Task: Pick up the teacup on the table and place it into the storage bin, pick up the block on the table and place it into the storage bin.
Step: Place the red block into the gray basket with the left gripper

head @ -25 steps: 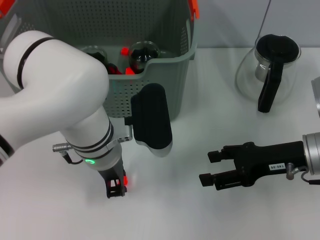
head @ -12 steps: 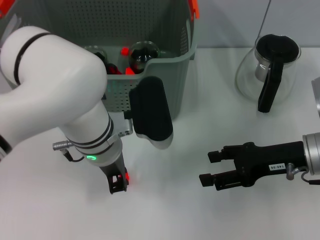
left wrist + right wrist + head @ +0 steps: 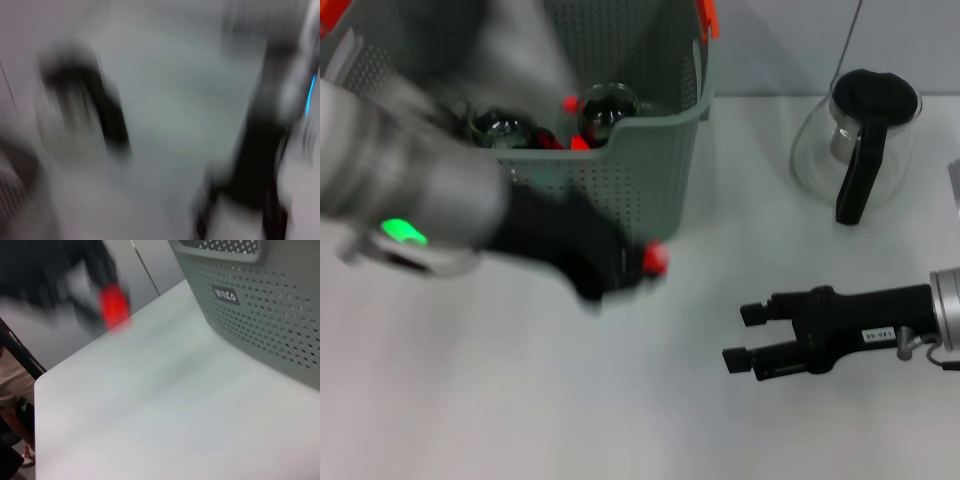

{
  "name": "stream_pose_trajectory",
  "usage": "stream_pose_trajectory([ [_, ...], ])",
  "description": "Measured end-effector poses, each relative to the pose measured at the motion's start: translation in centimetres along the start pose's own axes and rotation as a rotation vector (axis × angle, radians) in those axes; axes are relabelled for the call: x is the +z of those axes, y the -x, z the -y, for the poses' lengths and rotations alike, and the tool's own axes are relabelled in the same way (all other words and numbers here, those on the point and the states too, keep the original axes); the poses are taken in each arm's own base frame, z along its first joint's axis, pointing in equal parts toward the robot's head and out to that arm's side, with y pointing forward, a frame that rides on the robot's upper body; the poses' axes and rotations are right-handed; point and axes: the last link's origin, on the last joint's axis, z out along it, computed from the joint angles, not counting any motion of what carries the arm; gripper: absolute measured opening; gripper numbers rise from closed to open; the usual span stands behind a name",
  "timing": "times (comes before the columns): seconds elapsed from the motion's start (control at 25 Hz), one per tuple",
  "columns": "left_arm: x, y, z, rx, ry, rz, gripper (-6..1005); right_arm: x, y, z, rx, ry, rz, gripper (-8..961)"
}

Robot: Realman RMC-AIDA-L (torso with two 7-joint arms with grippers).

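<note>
Your left tool [image 3: 620, 268], blurred, stretches level before the storage bin [image 3: 650, 160], gripping a red block [image 3: 654, 259]. Your right tool [image 3: 745, 336] rests low over the table [image 3: 650, 400], fingers parted, holding nothing.

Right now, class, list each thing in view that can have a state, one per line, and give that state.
Grey-green perforated plastic storage bin: upright, holding glass teacups.
Glass teapot with black lid: upright, lid on.
Small red block: held at left gripper tip, off the table.
Left gripper: blurred, carrying block.
Right gripper: open, empty.
</note>
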Motion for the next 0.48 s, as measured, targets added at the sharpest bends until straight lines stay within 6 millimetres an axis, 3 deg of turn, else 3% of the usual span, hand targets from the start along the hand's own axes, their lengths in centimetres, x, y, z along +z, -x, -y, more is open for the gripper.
stream_pose_trajectory([
  [0.12, -4.3, -1.0, 2.2, -0.039, -0.078, -0.269, 181, 0.0, 0.0, 0.0, -0.001, 0.001, 0.002, 884],
  [0.24, -6.3, -1.6, 6.5, -0.126, -0.195, -0.464, 181, 0.0, 0.2, -0.1, -0.006, 0.008, 0.001, 884],
  [0.36, -5.4, -0.8, 11.0, -0.253, -0.249, -0.487, 181, 0.0, 0.3, -0.1, -0.009, 0.01, -0.001, 884],
  [0.48, -3.6, 0.3, 14.2, -0.361, -0.245, -0.466, 181, 0.0, 0.3, -0.1, -0.012, 0.01, -0.001, 885],
])
